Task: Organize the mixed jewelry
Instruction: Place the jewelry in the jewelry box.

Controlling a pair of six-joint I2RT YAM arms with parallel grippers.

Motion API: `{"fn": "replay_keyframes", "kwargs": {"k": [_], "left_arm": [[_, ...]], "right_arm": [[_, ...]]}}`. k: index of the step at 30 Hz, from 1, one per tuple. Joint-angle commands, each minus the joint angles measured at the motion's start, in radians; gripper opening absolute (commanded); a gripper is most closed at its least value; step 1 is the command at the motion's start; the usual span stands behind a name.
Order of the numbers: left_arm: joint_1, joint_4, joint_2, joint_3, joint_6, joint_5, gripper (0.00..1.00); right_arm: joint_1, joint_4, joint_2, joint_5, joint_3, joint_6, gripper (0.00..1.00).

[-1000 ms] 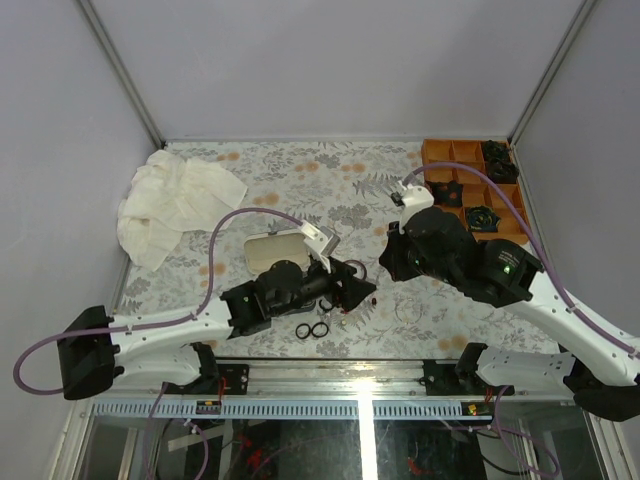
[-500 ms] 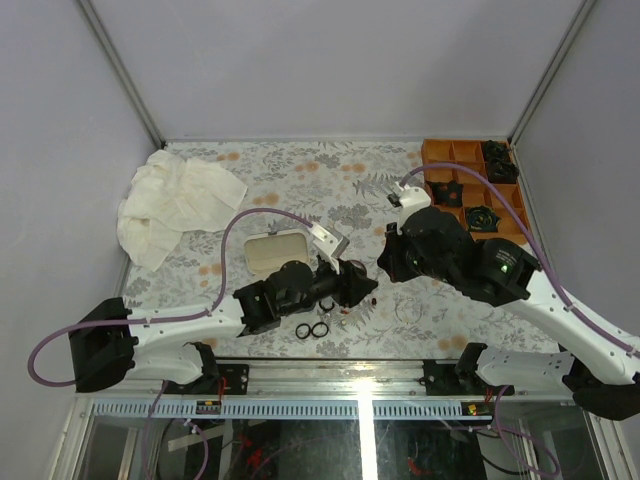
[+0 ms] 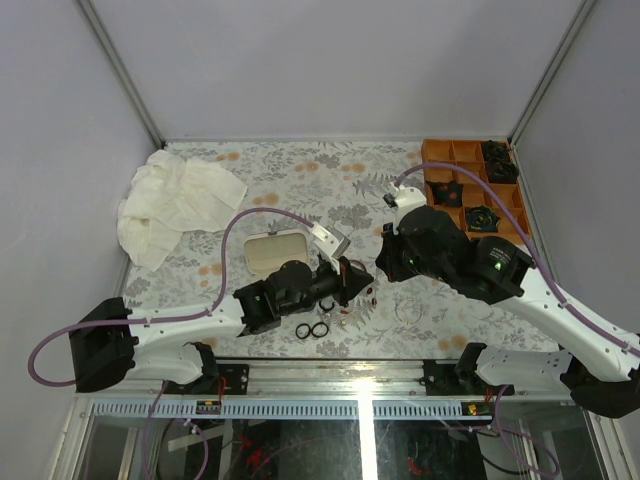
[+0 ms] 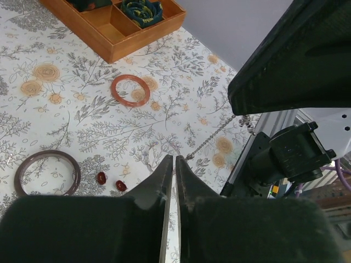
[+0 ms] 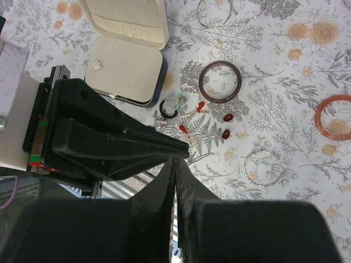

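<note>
Left claw (image 4: 174, 159): my fingers pressed nearly together, nothing visible between them, tip well above floral table (image 4: 55, 109). In wrist view, red beads (image 4: 101, 177) near, left of tip. Dark bangle (image 4: 48, 153) beyond them. Orange bangle (image 4: 113, 90) well apart, ahead. Thin chain (image 4: 211, 139) ends just beside tip; cannot tell if touching. Right claw (image 5: 174, 161): pressed together, holding thin chain.

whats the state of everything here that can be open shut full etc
left gripper, fingers shut
right gripper, fingers shut
jewelry case, lid open
orange divided tray, some compartments empty, some holding black rosettes
white cloth, crumpled
dark bangle, lying flat, not held
</note>
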Motion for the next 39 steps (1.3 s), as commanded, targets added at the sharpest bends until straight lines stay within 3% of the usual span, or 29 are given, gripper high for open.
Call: {"fn": "replay_keyframes", "kwargs": {"k": [1, 5, 10, 13, 21, 34, 39], "left_arm": [[-0.003, 0.081, 0.004, 0.033, 0.013, -0.001, 0.03], [-0.002, 0.069, 0.002, 0.038, 0.013, 0.014, 0.13], [-0.003, 0.065, -0.005, 0.029, 0.011, 0.025, 0.42], [-0.002, 0.076, -0.013, 0.013, 0.007, 0.026, 0.45], [-0.003, 0.084, 0.006, 0.015, 0.006, 0.031, 0.39], [-0.003, 0.090, 0.047, 0.043, 0.006, 0.047, 0.19], [-0.003, 0.081, 0.044, 0.046, 0.005, 0.046, 0.06]], "right_arm": [[0.007, 0.027, 0.001, -0.021, 0.036, -0.022, 0.00], [0.007, 0.027, 0.002, -0.016, 0.035, -0.023, 0.00], [0.007, 0.027, 0.002, -0.014, 0.039, -0.023, 0.00], [0.006, 0.024, 0.005, -0.015, 0.041, -0.024, 0.00], [0.007, 0.022, 0.003, -0.012, 0.053, -0.026, 0.00], [0.007, 0.024, 0.001, -0.008, 0.052, -0.033, 0.00], [0.006, 0.023, -0.004, -0.005, 0.048, -0.036, 0.00]]}}
